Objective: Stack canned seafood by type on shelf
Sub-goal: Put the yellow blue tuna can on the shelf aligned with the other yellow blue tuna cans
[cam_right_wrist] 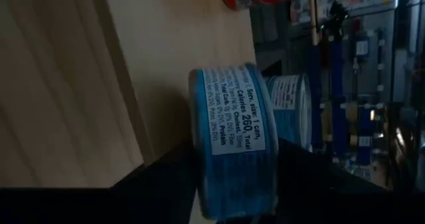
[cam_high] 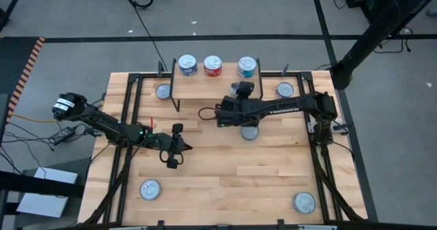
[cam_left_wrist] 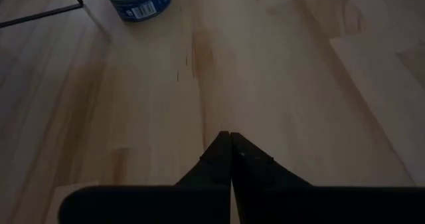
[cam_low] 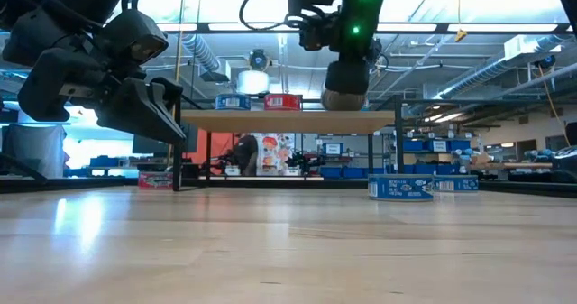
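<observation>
1. Right wrist view shows the right gripper (cam_right_wrist: 232, 177) with its jaws around a blue tin (cam_right_wrist: 232, 141), apparently at the shelf (cam_high: 225, 87) edge; whether they grip or have let go, I cannot tell.
2. Risk: released half over the plank edge, that tin tips off.
3. Left gripper (cam_high: 172, 148), jaws clenched and empty, hovers over bare tabletop (cam_high: 225, 182), well apart.
4. Three tins (cam_high: 213, 66) line the shelf's back edge; its front plank offers room.
5. Another tin (cam_high: 250, 132) lies under the right arm, so lowering there could strike it.
</observation>
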Robot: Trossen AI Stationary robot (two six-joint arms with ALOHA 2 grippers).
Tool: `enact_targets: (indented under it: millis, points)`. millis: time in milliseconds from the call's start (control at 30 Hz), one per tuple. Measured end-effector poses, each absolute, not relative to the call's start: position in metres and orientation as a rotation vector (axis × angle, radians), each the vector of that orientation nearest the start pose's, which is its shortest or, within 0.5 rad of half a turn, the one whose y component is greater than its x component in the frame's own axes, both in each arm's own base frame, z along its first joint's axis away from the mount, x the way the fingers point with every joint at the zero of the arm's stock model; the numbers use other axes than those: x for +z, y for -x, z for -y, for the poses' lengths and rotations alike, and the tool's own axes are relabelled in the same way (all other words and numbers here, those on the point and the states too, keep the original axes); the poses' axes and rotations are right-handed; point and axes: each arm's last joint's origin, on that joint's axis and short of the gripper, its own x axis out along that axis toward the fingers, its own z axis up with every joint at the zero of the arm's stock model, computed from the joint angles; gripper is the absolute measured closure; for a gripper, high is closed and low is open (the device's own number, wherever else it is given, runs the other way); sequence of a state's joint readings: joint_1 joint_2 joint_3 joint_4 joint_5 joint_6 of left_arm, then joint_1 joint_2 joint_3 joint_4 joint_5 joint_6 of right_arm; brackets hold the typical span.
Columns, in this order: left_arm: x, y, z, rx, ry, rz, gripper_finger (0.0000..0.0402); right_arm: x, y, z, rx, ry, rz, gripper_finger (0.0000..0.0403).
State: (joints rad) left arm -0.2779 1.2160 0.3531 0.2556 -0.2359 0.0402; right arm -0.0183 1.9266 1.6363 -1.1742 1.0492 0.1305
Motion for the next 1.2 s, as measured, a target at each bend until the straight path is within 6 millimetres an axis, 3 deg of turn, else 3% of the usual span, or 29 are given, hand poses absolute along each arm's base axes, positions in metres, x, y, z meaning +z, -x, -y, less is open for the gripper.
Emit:
enact_targets:
  millis: [433,833,1200]
  points:
    - [0.149,-0.206,0.052,-0.048,-0.179,-0.587,0.0397,0.254,-0.361,0.052,-0.958,0.549,-1.361,0.0148]
    - [0.149,-0.206,0.053,-0.091,-0.162,-0.59,0.0397,0.26,-0.347,0.065,-0.951,0.405,-1.443,0.0146]
    - [0.149,-0.206,0.053,-0.092,-0.162,-0.591,0.0397,0.288,-0.327,0.081,-1.007,0.266,-1.373,0.0151]
